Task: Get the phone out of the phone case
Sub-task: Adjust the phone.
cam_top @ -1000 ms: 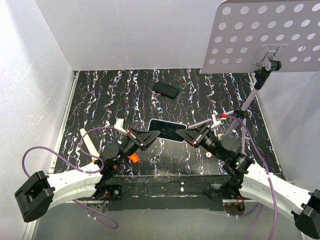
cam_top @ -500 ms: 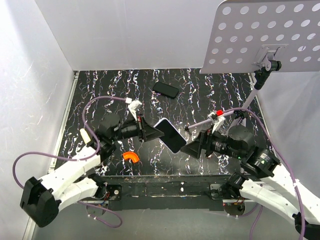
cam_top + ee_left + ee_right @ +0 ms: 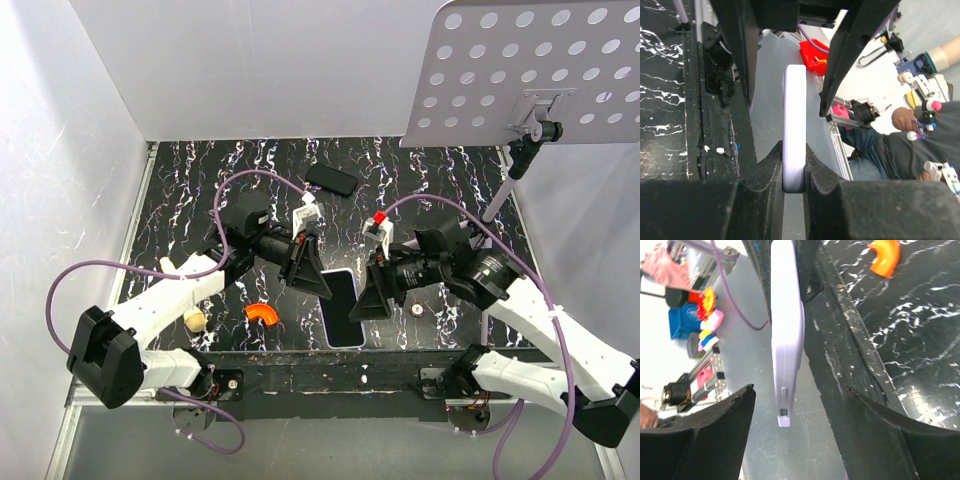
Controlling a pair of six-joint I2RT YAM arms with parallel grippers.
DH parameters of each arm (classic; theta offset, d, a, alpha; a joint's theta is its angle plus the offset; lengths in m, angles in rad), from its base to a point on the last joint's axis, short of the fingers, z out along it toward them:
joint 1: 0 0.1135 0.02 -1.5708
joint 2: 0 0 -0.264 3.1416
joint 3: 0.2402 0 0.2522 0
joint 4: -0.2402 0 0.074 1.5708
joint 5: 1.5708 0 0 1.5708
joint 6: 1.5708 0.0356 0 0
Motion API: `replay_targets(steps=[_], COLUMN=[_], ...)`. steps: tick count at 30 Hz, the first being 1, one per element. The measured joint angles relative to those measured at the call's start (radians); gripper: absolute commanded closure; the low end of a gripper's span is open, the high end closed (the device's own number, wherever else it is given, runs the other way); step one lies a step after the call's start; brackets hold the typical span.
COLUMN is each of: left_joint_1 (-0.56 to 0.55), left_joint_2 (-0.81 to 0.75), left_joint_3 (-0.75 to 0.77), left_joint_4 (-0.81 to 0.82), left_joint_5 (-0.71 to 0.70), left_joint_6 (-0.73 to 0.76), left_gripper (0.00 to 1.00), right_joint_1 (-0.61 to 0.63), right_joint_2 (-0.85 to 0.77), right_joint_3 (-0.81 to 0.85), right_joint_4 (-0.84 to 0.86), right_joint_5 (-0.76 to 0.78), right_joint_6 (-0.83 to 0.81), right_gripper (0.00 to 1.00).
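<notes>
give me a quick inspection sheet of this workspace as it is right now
surface: black tabletop with white streaks
job's things: phone in lavender case, held up at the near edge, case not yet off
clutter: dark oblong object at the back; orange curved piece; small round disc
grippers: left gripper shut on the phone's edge; right gripper open, fingers either side of the phone, not touching
cables: purple cables loop over both arms
surroundings: white walls; perforated panel on a stand, back right
</notes>
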Motion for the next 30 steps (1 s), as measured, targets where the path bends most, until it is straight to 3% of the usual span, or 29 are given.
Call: replay_targets(steps=[5, 10, 14, 16, 17, 19, 21, 23, 24, 27, 30], left_joint_1=[0.000, 0.000, 0.000, 0.000, 0.000, 0.001, 0.006, 0.009, 0.008, 0.008, 0.008], left_joint_2=[0.022, 0.043, 0.043, 0.043, 0.042, 0.039, 0.027, 0.010, -0.007, -0.124, -0.240], left_joint_3=[0.030, 0.030, 0.030, 0.030, 0.030, 0.030, 0.031, 0.029, 0.020, -0.084, -0.228], left_joint_4=[0.000, -0.023, -0.031, -0.032, -0.032, -0.051, -0.103, -0.130, -0.116, 0.005, 0.165], left_joint_5=[0.071, 0.094, 0.100, 0.099, 0.099, 0.094, 0.059, 0.018, -0.006, -0.098, -0.216], left_joint_6=[0.013, 0.034, 0.040, 0.040, 0.040, 0.037, 0.050, 0.062, 0.055, -0.016, -0.128], left_gripper=[1.00, 1.00, 1.00, 1.00, 1.00, 1.00, 0.70, 0.51, 0.34, 0.27, 0.40], right_joint_1=[0.000, -0.006, -0.014, -0.018, -0.019, -0.020, -0.024, -0.024, -0.022, -0.021, -0.028], right_joint_2=[0.070, 0.133, 0.195, 0.220, 0.232, 0.252, 0.262, 0.253, 0.237, 0.150, 0.056], right_joint_3=[0.000, 0.009, 0.055, 0.076, 0.085, 0.098, 0.099, 0.091, 0.074, -0.026, -0.116], right_joint_4=[0.056, 0.099, 0.100, 0.100, 0.100, 0.095, 0.088, 0.103, 0.138, 0.278, 0.381], right_joint_5=[-0.143, -0.230, -0.264, -0.279, -0.286, -0.290, -0.271, -0.231, -0.200, -0.092, 0.002], right_joint_6=[0.003, 0.011, 0.003, 0.000, -0.002, -0.003, 0.008, 0.031, 0.050, 0.147, 0.248], right_gripper=[0.43, 0.45, 0.57, 0.76, 0.97, 0.99, 0.99, 0.99, 0.99, 0.99, 0.99])
